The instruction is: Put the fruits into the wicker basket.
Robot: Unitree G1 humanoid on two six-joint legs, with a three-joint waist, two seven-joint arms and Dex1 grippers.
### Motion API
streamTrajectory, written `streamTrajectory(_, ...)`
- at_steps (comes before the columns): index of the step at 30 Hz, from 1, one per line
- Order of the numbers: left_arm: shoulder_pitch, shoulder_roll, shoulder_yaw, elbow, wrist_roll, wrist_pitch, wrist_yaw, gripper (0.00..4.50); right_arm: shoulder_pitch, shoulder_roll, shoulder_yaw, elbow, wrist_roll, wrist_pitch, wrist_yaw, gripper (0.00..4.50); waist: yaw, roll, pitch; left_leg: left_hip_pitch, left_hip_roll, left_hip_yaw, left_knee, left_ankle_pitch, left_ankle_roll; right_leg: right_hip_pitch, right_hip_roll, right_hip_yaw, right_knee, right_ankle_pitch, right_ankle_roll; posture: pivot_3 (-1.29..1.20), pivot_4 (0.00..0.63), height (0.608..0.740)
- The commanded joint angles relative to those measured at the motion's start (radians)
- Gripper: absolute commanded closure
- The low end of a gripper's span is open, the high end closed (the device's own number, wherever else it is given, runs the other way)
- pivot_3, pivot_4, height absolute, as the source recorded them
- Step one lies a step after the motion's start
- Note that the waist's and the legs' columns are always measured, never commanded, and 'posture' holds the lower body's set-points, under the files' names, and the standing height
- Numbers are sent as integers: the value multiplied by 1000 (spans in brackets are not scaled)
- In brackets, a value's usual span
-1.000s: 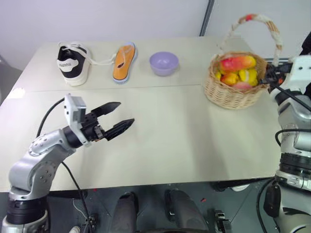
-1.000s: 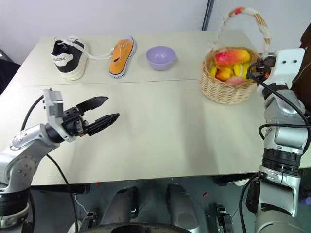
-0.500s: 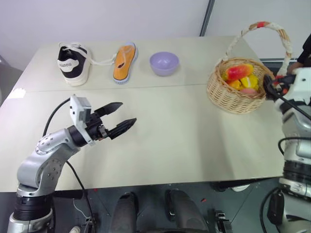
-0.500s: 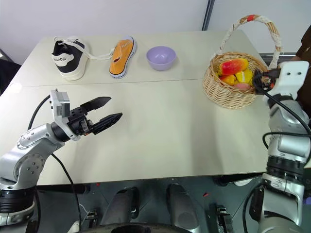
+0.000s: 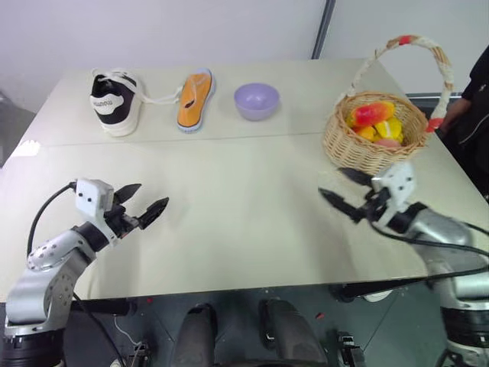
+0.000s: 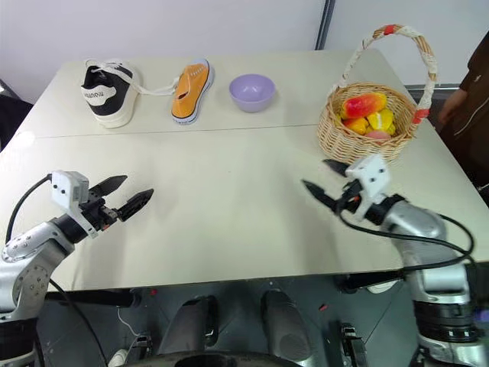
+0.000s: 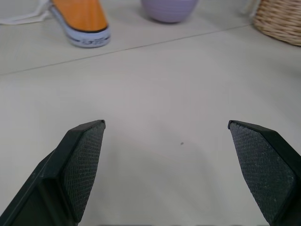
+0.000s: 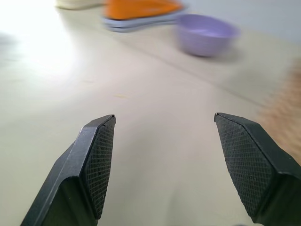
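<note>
You are looking at several fruits, red-yellow, yellow and pink (image 5: 387,142), lying inside the wicker basket (image 5: 367,149) at the bench's (image 5: 244,206) right. Your left end effector (image 5: 143,208) and right end effector (image 5: 345,194) are hovering wide and empty, since nothing seems left to carry.

Head pair looks forward and down over the whole table (image 5: 252,206), two eyes slightly offset; left wrist view sits low, close over tabletop, facing the lilac bowl (image 7: 169,9); right wrist view likewise low, facing that same bowl; both share it.
</note>
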Motion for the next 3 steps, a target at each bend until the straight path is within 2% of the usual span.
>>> streamTrajectory(1, 35, -10, 38, -36, 13, -35, 17, 0, -45, 25, 23, 23, -3, -24, 10, 1009, 0, 0, 0, -1, 0, 0, 0, 0, 0, 0, 0, 0, 0, 0, 0, 0, 150, 736)
streamTrajectory(3, 54, -13, 44, -49, 5, -40, 14, 0, -57, 31, 34, 46, -13, -37, 17, 1009, 0, 0, 0, -1, 0, 1, 0, 0, 0, 0, -1, 0, -1, 2, -3, 0, 150, 736)
